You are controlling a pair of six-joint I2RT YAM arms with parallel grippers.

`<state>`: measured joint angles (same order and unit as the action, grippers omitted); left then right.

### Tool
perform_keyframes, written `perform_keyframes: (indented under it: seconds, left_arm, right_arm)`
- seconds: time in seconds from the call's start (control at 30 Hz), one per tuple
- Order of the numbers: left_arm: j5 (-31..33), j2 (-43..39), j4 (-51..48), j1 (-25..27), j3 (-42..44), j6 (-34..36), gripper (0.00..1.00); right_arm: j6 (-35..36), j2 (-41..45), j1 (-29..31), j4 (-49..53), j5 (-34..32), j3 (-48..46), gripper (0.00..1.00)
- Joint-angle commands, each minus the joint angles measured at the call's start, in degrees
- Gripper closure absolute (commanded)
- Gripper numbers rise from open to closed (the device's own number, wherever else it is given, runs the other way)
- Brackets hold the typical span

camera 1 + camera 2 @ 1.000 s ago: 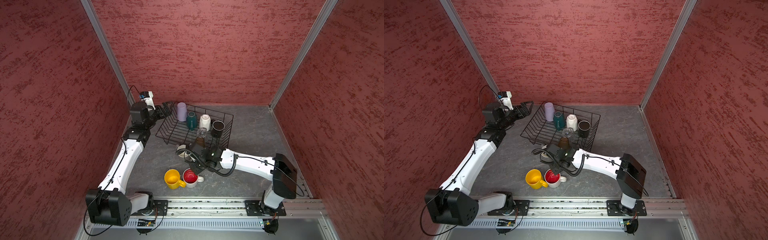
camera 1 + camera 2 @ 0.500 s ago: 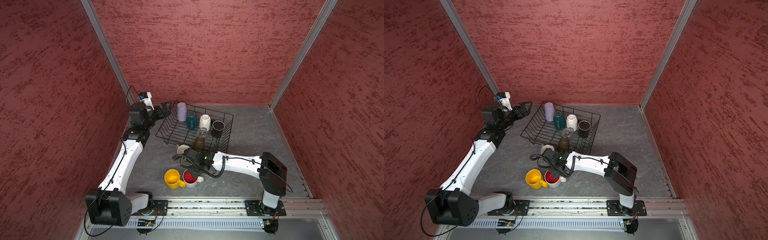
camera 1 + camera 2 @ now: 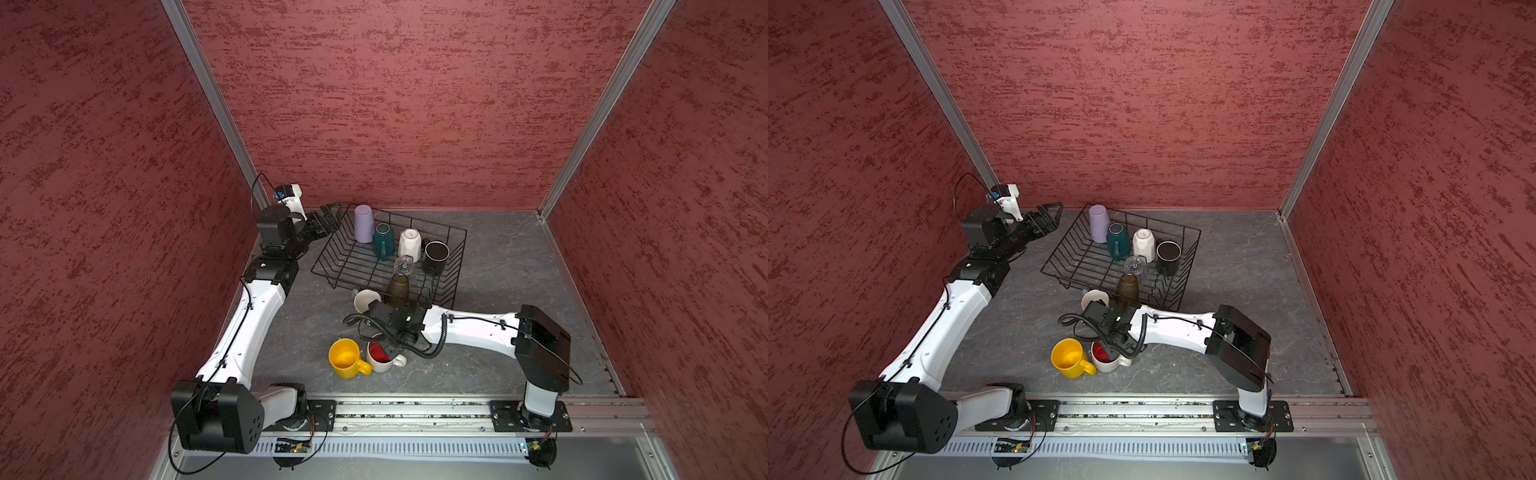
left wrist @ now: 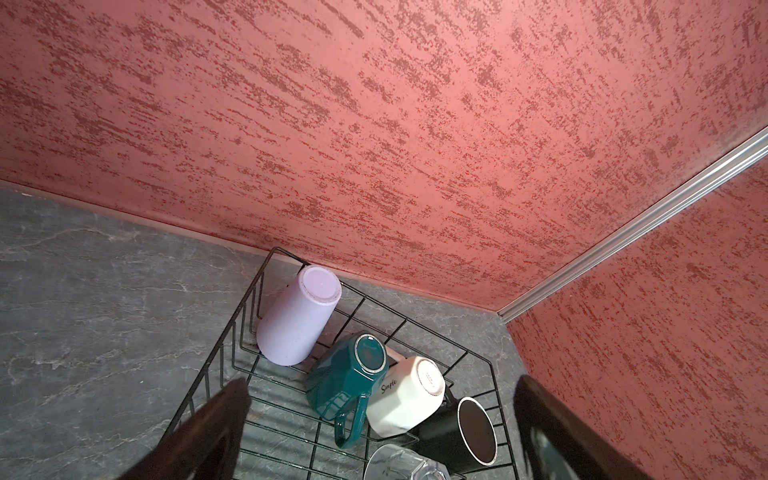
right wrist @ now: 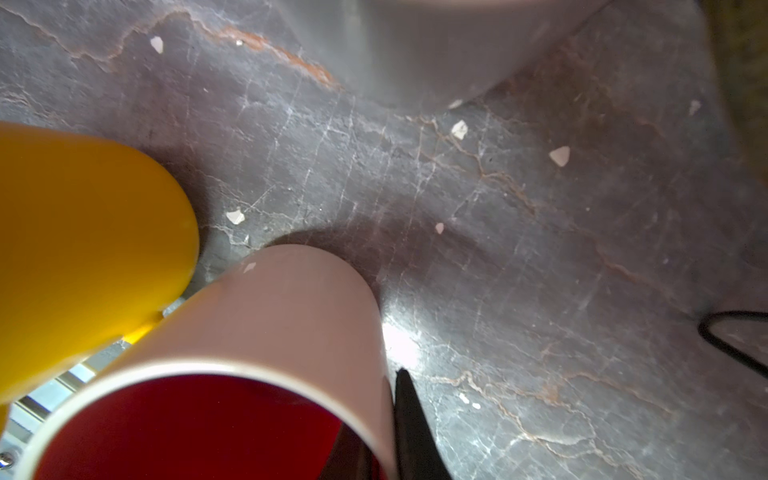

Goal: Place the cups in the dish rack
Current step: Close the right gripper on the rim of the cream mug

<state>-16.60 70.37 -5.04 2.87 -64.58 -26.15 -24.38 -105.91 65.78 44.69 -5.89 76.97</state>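
Out front of the rack [image 3: 460, 257], just beside the yellow mug [image 3: 345, 358], the red-lined mug [image 3: 380, 358] stands upright, the right claw [image 5: 386, 432] clenched on its wall, so the lift should run up and back; the left claw [image 3: 330, 214] gapes at the rack's far-left corner.

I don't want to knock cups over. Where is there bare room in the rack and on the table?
Free: the near-left half of the dish rack, bordered by the lavender tumbler, teal mug and amber glass; the table right of the rack. Crowded: the rack's far row, and in front, around the grey cup, yellow mug and right end effector.
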Motion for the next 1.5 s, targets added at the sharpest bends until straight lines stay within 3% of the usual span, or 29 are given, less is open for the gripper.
perform_keyframes:
  seconds: [0.0, 0.2, 0.5, 0.77, 0.93, 1.13, 1.47]
  left_arm:
    - [-0.8, -1.2, 2.0, -0.4, 0.7, -0.8, 0.0]
    - [-3.2, 0.1, -0.6, -0.5, -1.3, -1.3, 0.01]
    - [-14.9, 3.6, -8.4, 0.0, -5.8, -3.0, 0.08]
    - [-16.2, 6.9, -23.5, 8.9, -13.0, 7.4, 0.1]
    - [-15.2, 7.0, -24.7, 12.7, -12.1, 11.3, 0.09]
    - [-25.2, 2.3, -9.4, 12.6, -2.5, 11.7, 0.04]
    - [-29.8, -2.2, 31.8, 13.3, 16.4, 9.1, 0.0]
  right_arm:
    - [1.0, 2.2, -0.3, 5.6, -6.2, 0.8, 1.0]
    - [2.3, 8.4, -2.7, 10.9, -7.7, 2.4, 1.0]
    - [8.2, 15.3, -10.1, 21.7, -14.4, 13.0, 1.0]
    - [15.1, 14.1, -18.7, 20.9, -13.7, 18.4, 1.0]
    - [17.2, 12.1, -22.0, 18.1, -9.0, 20.9, 1.0]
    - [16.6, 13.6, -27.0, 13.4, 1.7, 21.1, 1.0]
    - [9.6, 20.2, -38.8, 0.1, 24.3, 12.9, 1.0]
